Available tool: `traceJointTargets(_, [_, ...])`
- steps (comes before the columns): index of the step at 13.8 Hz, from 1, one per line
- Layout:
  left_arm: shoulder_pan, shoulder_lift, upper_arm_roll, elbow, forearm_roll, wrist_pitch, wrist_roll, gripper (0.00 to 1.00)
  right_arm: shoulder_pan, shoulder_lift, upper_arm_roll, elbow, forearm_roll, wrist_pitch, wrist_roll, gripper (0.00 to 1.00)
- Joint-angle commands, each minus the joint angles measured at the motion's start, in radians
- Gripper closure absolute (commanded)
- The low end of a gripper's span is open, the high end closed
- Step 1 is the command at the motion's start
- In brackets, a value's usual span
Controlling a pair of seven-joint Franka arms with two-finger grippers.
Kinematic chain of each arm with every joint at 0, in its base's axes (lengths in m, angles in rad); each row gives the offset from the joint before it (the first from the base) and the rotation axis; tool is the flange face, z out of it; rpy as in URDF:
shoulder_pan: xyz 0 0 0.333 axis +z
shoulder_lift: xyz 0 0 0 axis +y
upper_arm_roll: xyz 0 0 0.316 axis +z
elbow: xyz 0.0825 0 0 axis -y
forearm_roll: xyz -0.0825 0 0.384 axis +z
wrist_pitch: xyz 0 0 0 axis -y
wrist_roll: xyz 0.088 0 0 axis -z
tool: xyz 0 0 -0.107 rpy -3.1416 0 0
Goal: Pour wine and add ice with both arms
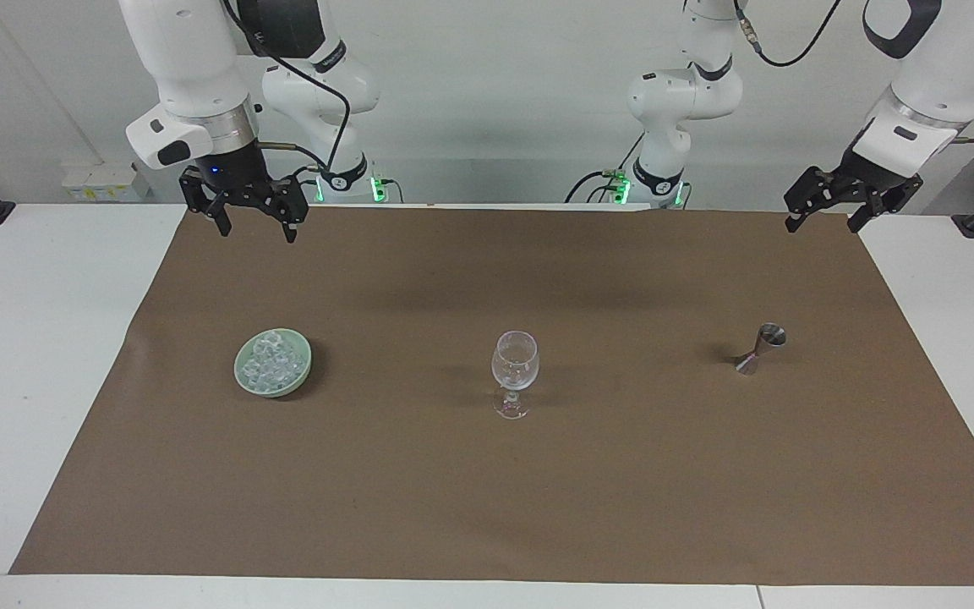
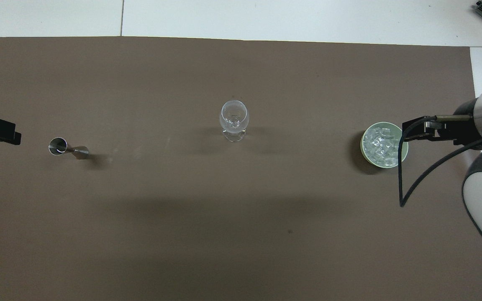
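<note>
Glassy ice (image 1: pixel 272 362) in bowl (image 1: pixel 305 372) | 2 jaws open, raised, well apart from it

Lighting even, bright, diffuse from above; soft shadows on brown mat (image 1: pixel 487 474) beside bowl (image 1: pixel 243 378), wine glass (image 1: pixel 514 362), jigger (image 1: pixel 759 349); glints on ice (image 1: pixel 270 362); focus sharp, minimal edge distortion.

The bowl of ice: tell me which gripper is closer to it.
Right. The right gripper hangs open at the bowl's end of the table; the left gripper, also open, hangs at the other end, above the mat.
</note>
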Motion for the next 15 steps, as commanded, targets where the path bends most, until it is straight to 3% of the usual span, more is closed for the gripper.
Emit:
traceJointTargets(1, [-0.004, -0.041, 0.005, -0.053, 0.019, 0.024, -0.003, 0.0, 0.0, -0.025, -0.005, -0.027, 0.013, 0.006, -0.019, 0.0])
traceJointTargets(15, [0.019, -0.047, 0.011, -0.047, -0.002, 0.011, -0.1, 0.0, 0.0, -0.025, -0.005, -0.027, 0.013, 0.006, -0.019, 0.0])
